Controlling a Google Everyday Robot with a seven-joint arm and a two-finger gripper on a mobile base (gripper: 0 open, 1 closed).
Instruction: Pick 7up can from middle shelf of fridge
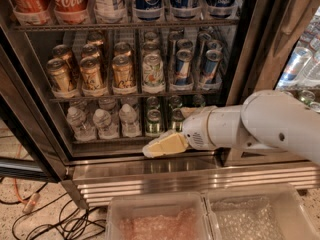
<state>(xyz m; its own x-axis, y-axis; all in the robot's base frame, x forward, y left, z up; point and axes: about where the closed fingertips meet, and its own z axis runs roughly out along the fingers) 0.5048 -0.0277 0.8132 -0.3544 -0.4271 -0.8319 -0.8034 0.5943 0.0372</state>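
Observation:
The 7up can [153, 71], whitish with green lettering and a silver top, stands at the front of its row on the middle shelf [135, 95] of the open fridge [241, 49]. Gold cans are to its left and blue cans to its right. My gripper [162, 145], cream-coloured at the end of a white arm, reaches in from the right. It hangs in front of the lower rack's front edge, well below the 7up can and slightly to its right. It holds nothing that I can see.
Gold cans [91, 73] and blue cans [183, 66] flank the 7up row. Soda cans fill the top rack. Water bottles [106, 121] and green cans [154, 120] fill the lower rack. Two clear bins [160, 219] sit below the ribbed steel base [150, 181]. Cables [50, 216] lie at the left.

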